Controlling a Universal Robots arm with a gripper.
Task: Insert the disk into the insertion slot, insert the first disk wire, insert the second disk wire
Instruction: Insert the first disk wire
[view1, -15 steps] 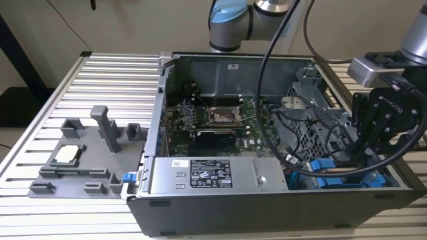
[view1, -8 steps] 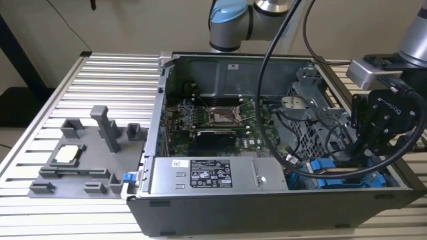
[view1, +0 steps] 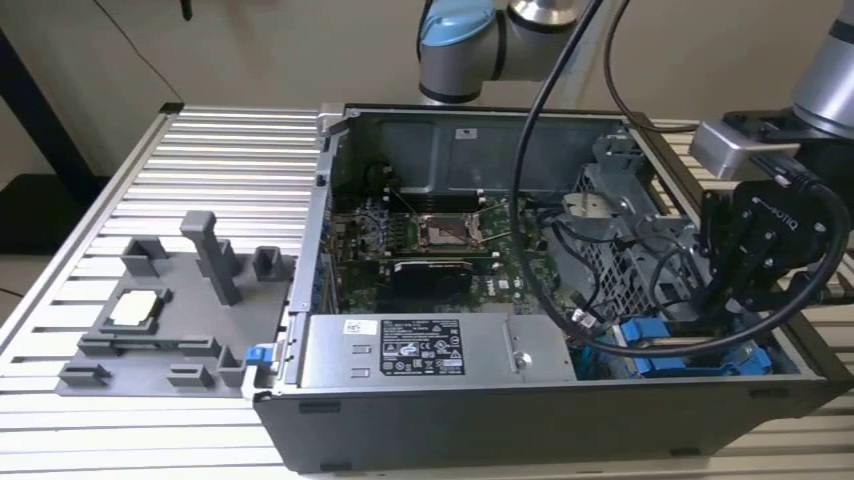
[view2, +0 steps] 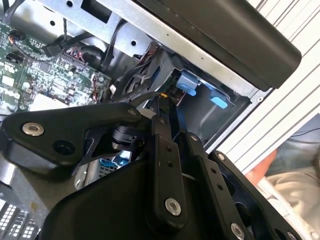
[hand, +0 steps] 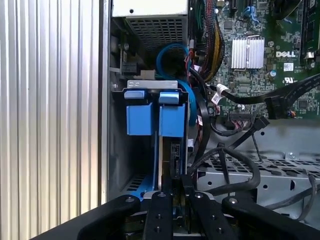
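1. Inside the computer case (view1: 534, 430), at the corner on the exterior view's right, the tool (view1: 705, 305) was found reaching down beside the insertion slot (hand: 117, 150).
2. The disk (hand: 140, 120) was seen seated in that slot with its blue carrier tabs facing outward, so the first step was judged done.
3. The tool's fingers were drawn together and appeared clamped on a dark plug (hand: 175, 157) at the end of a black wire, held close to the disk's exposed end. A wire insertion was judged to be in hand, though which of the two could not be told.
4. Seating such a plug was judged to call for fine alignment with its socket, and for care among the loose black cables (hand: 235, 165) crowding the spot.
5. A white printed sticker (view1: 420, 345) was carried by the power supply (view1: 534, 355), and white lettering was noted on the motherboard (hand: 300, 85); none was read out.
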